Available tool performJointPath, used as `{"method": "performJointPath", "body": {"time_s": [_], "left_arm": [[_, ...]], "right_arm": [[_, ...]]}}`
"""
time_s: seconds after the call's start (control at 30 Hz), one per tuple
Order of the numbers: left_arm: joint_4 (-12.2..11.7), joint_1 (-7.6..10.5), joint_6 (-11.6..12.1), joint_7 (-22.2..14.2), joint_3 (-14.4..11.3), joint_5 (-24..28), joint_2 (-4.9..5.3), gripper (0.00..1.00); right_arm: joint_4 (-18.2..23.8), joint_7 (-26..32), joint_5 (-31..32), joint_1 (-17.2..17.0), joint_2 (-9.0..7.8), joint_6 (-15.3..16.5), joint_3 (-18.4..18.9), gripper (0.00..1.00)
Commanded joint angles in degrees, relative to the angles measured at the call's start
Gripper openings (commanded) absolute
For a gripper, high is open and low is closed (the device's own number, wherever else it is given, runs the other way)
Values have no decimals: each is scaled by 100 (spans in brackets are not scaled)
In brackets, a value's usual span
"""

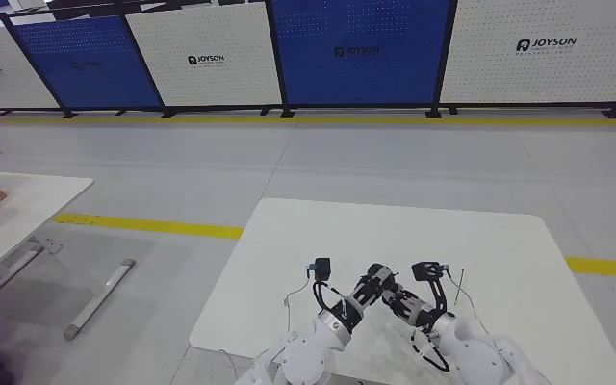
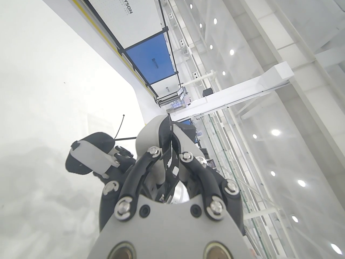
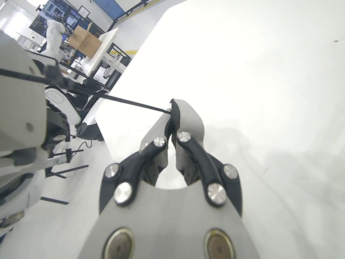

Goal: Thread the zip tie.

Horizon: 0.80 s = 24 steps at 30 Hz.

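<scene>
- Pinching the black zip tie (image 3: 129,103) by one end, the right gripper (image 3: 172,110) has its fingers pressed together on the strap, raised above the white desk (image 3: 256,55).
- From those fingers the strap runs straight across to the left arm. It meets a dark, blurred lump there and carries on past it to the edge of the right wrist view.
- The left gripper (image 2: 169,128) has its fingers pressed together too, black pads meeting along a narrow seam. The strap passes at their tips, so it is gripped at two places.
- Seen from above, the two grippers meet tip to tip over the middle of the desk, well in from its front edge. Each arm comes in from its own side.
- A thin black strand (image 2: 120,128) with a small knob at its free end shows past the right arm's wrist camera (image 2: 90,153), bent in a V. Whether it belongs to the same zip tie I cannot tell.
- Beyond the desk a yellow line (image 1: 144,226) crosses the grey floor, and blue and white pegboard panels (image 1: 361,48) stand in a row behind it.
- A second white desk (image 1: 34,197) stands off to the left, well apart.
- A cardboard box (image 3: 85,40) sits in the room behind.
</scene>
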<state>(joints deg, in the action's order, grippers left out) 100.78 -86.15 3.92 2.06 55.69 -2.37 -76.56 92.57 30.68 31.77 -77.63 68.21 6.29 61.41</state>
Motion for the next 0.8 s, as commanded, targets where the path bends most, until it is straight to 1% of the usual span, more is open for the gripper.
{"method": "performJointPath", "body": {"time_s": [0.0,0.3,0.33,0.37,0.43,0.53,0.63,0.77], "left_arm": [[7,-3,8,6,-1,-4,0,0],[-25,11,-32,62,-1,-14,-4,0],[-37,17,-70,114,6,-48,-6,0],[-58,28,-126,187,14,-109,-7,0],[-95,46,-254,312,3,-128,-20,0],[-158,82,-341,469,27,-154,-32,0],[-210,100,-410,598,59,-128,-44,0],[-266,116,-437,607,107,-77,-48,0]], "right_arm": [[-15,6,6,7,2,3,-7,0],[-35,-21,-54,16,9,17,3,0],[-30,-27,-70,15,8,24,12,22],[-18,-48,-95,5,8,28,28,100],[47,-148,-170,-44,3,12,100,100],[192,-356,-372,-170,-18,3,327,100],[372,-518,-662,-364,-55,62,655,100],[615,-775,-1012,-657,-106,117,1136,100]]}}
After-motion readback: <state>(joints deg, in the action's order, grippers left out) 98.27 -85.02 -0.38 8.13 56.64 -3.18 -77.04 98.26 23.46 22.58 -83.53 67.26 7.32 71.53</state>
